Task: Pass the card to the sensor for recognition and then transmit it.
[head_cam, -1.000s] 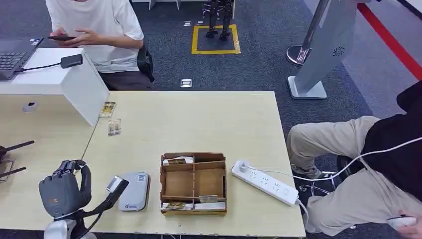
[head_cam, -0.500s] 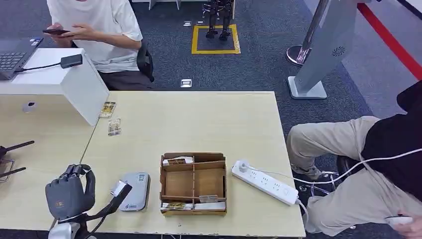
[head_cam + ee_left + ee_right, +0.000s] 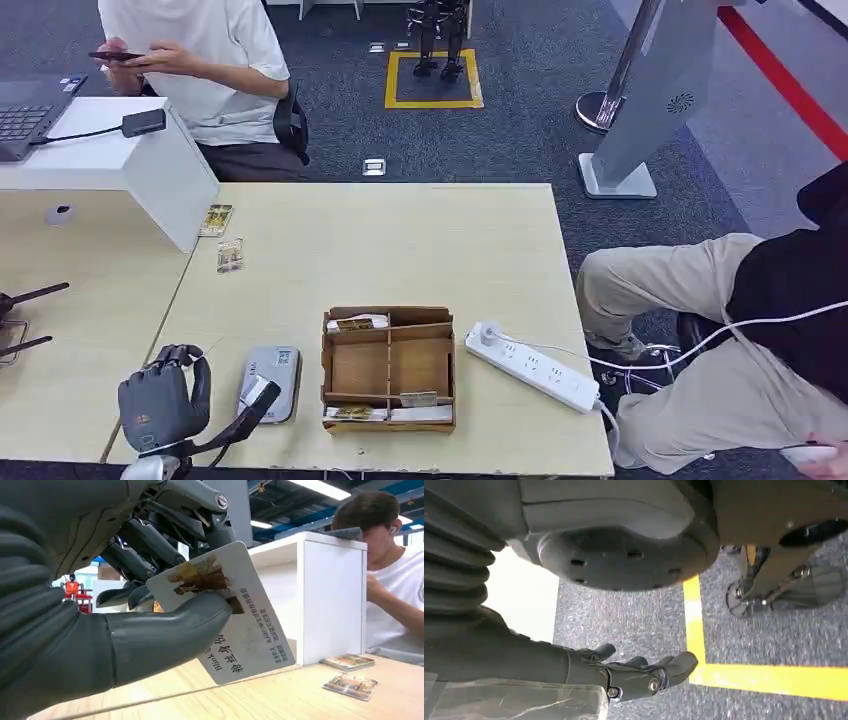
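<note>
In the head view, the left hand [image 3: 160, 405] hovers at the table's [image 3: 400, 240] near left corner, back of the hand upward, holding a card [image 3: 262, 391] whose pale edge pokes out toward the grey card sensor [image 3: 272, 382] lying flat near the near edge. Just beside the sensor stands a cardboard divider box [image 3: 389, 368], then a white power strip [image 3: 533, 366]. Two loose cards [image 3: 223, 236] lie toward the far left edge by a white box [image 3: 150, 165].

The left wrist view shows the grip itself: the thick thumb [image 3: 165, 630] presses the card's [image 3: 235, 615] printed face against the dark fingers [image 3: 150, 542] behind it, the card tilted above the tabletop.

The right wrist view shows the right hand [image 3: 634, 672] hanging over grey carpet beside a yellow floor line [image 3: 769, 677], fingers loosely apart, holding nothing.
</note>
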Motion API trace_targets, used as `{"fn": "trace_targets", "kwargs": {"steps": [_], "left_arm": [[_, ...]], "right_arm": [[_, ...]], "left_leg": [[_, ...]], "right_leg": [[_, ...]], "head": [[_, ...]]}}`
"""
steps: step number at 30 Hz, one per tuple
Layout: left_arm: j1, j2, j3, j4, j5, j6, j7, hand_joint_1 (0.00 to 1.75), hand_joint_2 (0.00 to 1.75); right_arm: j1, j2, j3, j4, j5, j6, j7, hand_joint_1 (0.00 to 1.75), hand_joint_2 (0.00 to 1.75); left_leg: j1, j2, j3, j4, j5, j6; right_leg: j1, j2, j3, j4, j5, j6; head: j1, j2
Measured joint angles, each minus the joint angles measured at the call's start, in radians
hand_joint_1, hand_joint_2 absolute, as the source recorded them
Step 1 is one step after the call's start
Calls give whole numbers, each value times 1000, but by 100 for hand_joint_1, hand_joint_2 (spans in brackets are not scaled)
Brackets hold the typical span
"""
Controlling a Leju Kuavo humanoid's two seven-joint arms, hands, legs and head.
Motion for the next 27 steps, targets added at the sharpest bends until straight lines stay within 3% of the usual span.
{"fn": "trace_targets", "kwargs": {"steps": [8, 27], "left_arm": [[15, 38, -37, 43, 5, 0, 28, 175, 175], [19, 72, -82, 112, 5, 0, 59, 175, 175]], "right_arm": [[4, 1, -26, 0, 0, 0, 5, 0, 175], [4, 2, -32, 0, -1, 0, 7, 0, 175]], "left_leg": [[1, 1, -1, 0, 0, 0], [1, 1, -1, 0, 0, 0]], "right_leg": [[1, 2, -1, 0, 0, 0], [1, 2, -1, 0, 0, 0]], "head": [[1, 0], [0, 0]]}}
